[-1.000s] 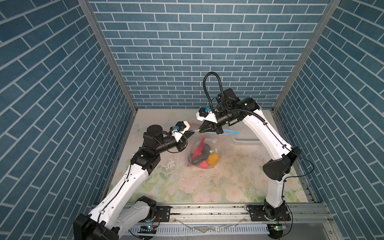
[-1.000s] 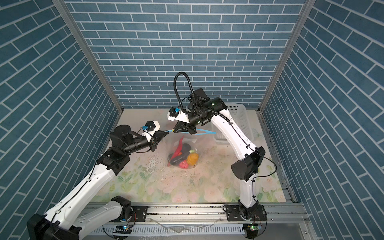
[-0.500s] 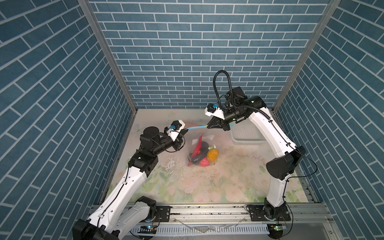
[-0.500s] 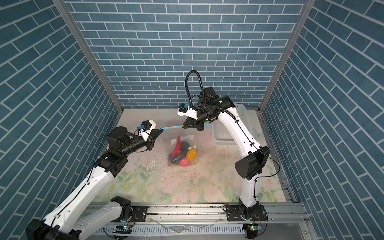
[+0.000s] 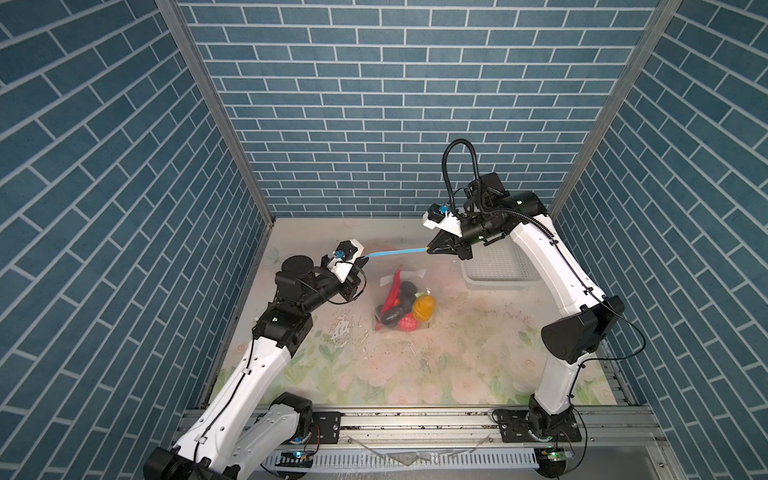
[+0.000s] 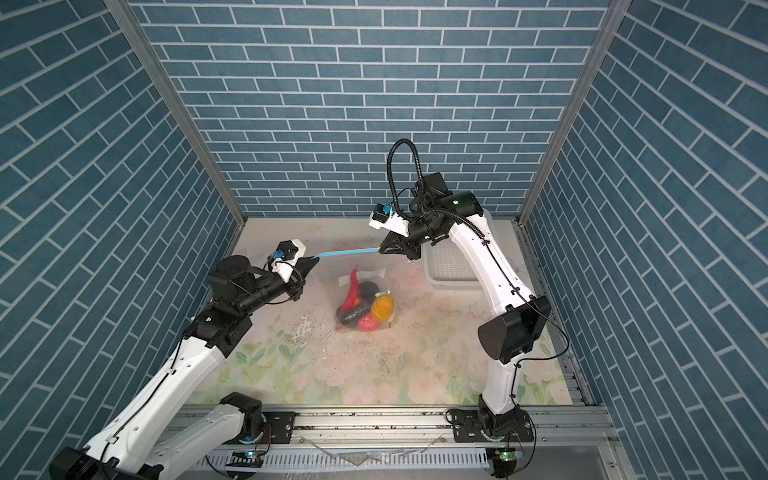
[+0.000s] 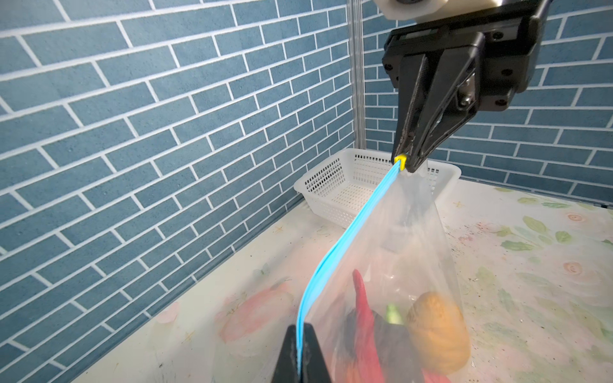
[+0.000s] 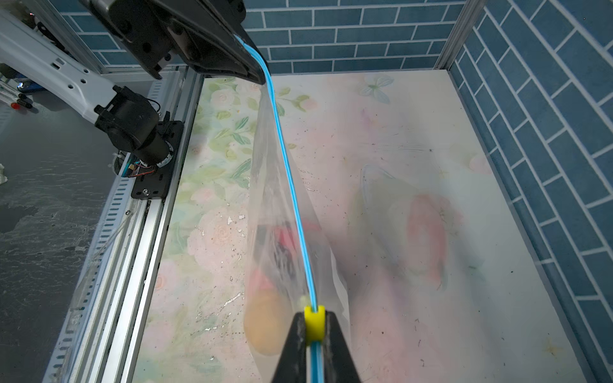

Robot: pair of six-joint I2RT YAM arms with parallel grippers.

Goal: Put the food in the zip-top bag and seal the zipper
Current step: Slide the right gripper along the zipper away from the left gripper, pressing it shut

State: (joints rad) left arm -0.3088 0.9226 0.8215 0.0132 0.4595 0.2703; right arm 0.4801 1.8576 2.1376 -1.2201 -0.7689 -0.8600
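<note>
The clear zip-top bag (image 5: 409, 286) hangs above the mat, stretched between both grippers by its light-blue zipper (image 5: 395, 252) (image 6: 347, 252). My left gripper (image 5: 362, 259) (image 7: 300, 335) is shut on one end of the strip. My right gripper (image 5: 428, 249) (image 8: 313, 323) is shut on the yellow slider tab (image 8: 313, 320) (image 7: 400, 160) at the other end. The strip between them looks pressed together. The food (image 5: 405, 307) lies in the bag's bottom: a red chili (image 7: 363, 315), an orange lump (image 7: 438, 331), a dark eggplant (image 6: 357, 311) and a pink lump (image 6: 366, 323).
A white perforated basket (image 5: 494, 266) (image 7: 331, 185) stands at the back right, just under the right wrist. Blue brick walls close in the floral mat (image 5: 415, 374) on three sides. A metal rail (image 5: 415, 419) runs along the front edge.
The right gripper has slid to the right along the zipper with the slider, and the left gripper has drawn back left. The blue strip between them is now longer and taut.
</note>
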